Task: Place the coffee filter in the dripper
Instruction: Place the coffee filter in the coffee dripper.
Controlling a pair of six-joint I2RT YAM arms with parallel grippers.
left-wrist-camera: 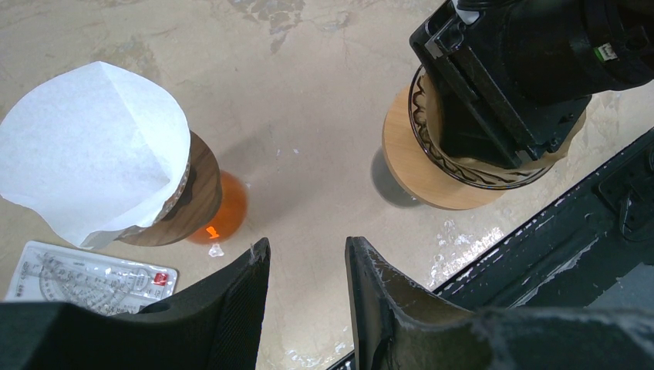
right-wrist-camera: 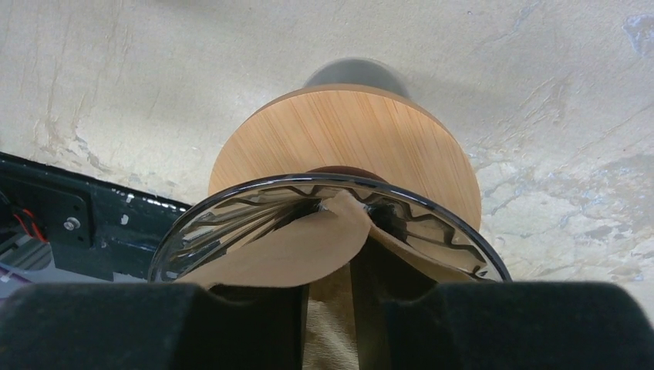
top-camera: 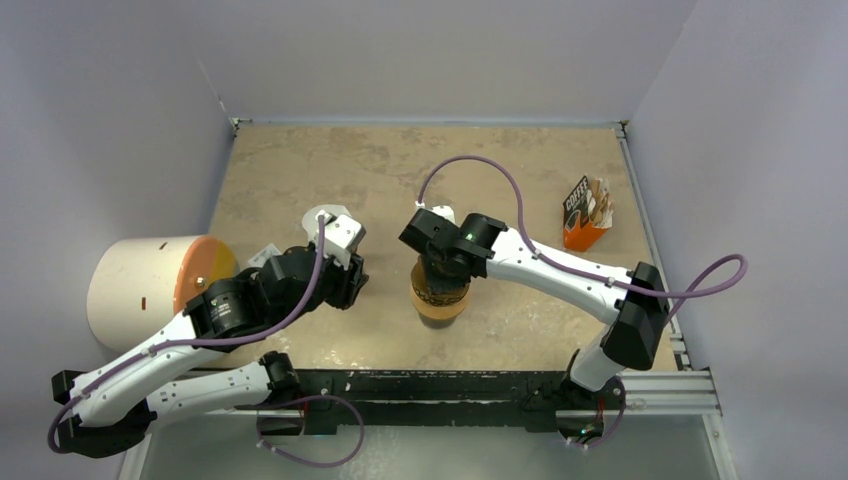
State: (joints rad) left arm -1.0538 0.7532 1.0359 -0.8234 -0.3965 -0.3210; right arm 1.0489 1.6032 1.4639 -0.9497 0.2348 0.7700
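Two drippers [left-wrist-camera: 409, 166] [left-wrist-camera: 202, 189], two filters [left-wrist-camera: 92, 146] [right-wrist-camera: 308, 247], one packet [top-camera: 585, 213], two arms [top-camera: 200, 330] [top-camera: 560, 265].

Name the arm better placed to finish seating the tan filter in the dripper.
Right. The right arm's fingers are down in the dripper with the coffee filter between them, its paper folded, not yet against the ribs. The left arm's fingers hang off to the side, open and empty.

The left arm [top-camera: 150, 358] reaches forward from its base with the elbow folded and the wrist tilted downward. The left gripper [left-wrist-camera: 307, 250] hangs with its jaws partly apart and nothing between them. The right arm [top-camera: 560, 268] stretches leftward, wrist pointing down, and the right gripper [right-wrist-camera: 330, 312] has its jaws narrowly parted.
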